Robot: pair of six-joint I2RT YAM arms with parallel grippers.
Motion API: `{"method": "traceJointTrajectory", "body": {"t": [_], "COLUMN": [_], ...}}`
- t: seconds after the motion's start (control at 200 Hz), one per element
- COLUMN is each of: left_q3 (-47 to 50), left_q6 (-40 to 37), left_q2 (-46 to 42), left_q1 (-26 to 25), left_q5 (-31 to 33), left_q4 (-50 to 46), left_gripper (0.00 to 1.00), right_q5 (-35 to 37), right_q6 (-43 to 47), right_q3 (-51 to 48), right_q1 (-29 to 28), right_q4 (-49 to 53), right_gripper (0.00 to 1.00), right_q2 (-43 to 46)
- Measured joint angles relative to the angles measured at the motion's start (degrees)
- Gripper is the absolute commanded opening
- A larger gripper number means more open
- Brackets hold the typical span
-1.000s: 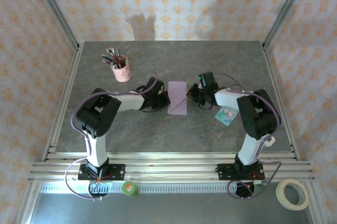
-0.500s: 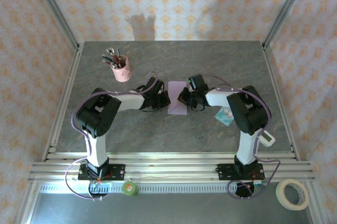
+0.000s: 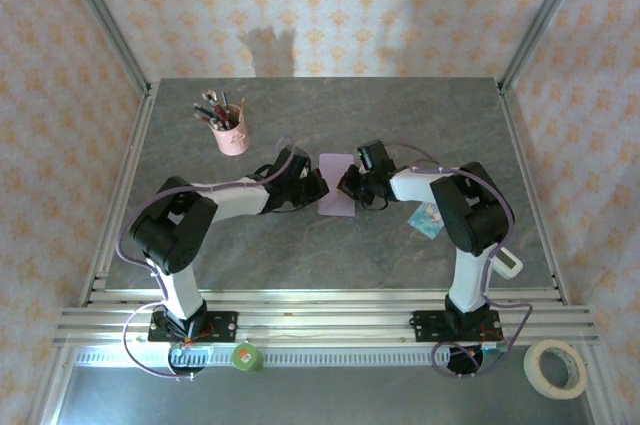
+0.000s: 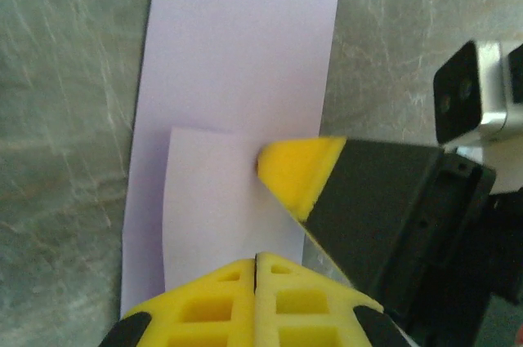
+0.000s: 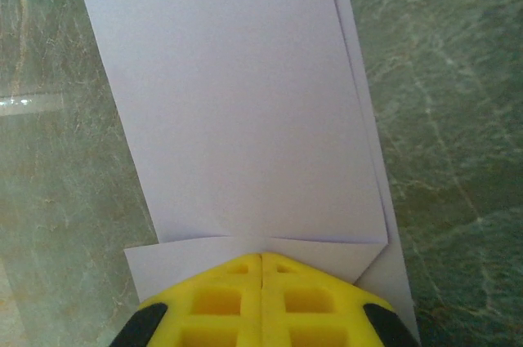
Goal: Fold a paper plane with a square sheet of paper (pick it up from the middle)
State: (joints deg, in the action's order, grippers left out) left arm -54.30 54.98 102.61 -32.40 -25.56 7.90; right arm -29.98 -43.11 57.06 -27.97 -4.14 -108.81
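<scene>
Facing off, our left gripper (image 4: pixel 256 259) and right gripper (image 5: pixel 261 259) sit clamped shut. The square sheet of paper (image 5: pixel 237 94) lies just ahead of each; pinched or not, we can't tell.

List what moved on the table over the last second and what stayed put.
The right gripper, shut, swung left from beside the lilac paper onto its right edge. The left gripper, also shut, then edged right to the paper's left edge. Nothing was picked up or released. The paper, pen cup and teal packet stayed put.
</scene>
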Motion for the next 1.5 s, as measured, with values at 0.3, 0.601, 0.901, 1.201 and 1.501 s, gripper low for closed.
{"method": "traceJointTrajectory", "body": {"t": [0.3,0.601,0.901,1.201,1.501], "left_q3": [1.2,1.2,1.2,1.2,1.2], "left_q6": [4.8,6.6,6.8,6.7,6.6], "left_q2": [0.7,2.8,2.9,4.7,4.7], "left_q1": [-2.5,-2.5,-2.5,-2.5,-2.5], "left_q5": [-1.0,-0.5,1.4,2.5,4.5], "left_q4": [3.1,3.9,4.3,4.5,4.3], "left_gripper": [0.06,0.06,0.06,0.05,0.05], "right_q5": [0.0,0.0,0.0,0.0,0.1], "right_q6": [-0.9,-1.1,-1.0,-1.0,-1.0], "right_q3": [-0.3,-0.5,-0.5,-0.5,-0.5], "right_q1": [0.0,0.0,0.0,0.0,0.0], "right_q4": [-0.8,-1.2,-1.2,-1.2,-1.2], "right_gripper": [0.00,0.00,0.00,0.00,0.00], "right_q2": [0.0,0.0,0.0,0.0,0.0]}}
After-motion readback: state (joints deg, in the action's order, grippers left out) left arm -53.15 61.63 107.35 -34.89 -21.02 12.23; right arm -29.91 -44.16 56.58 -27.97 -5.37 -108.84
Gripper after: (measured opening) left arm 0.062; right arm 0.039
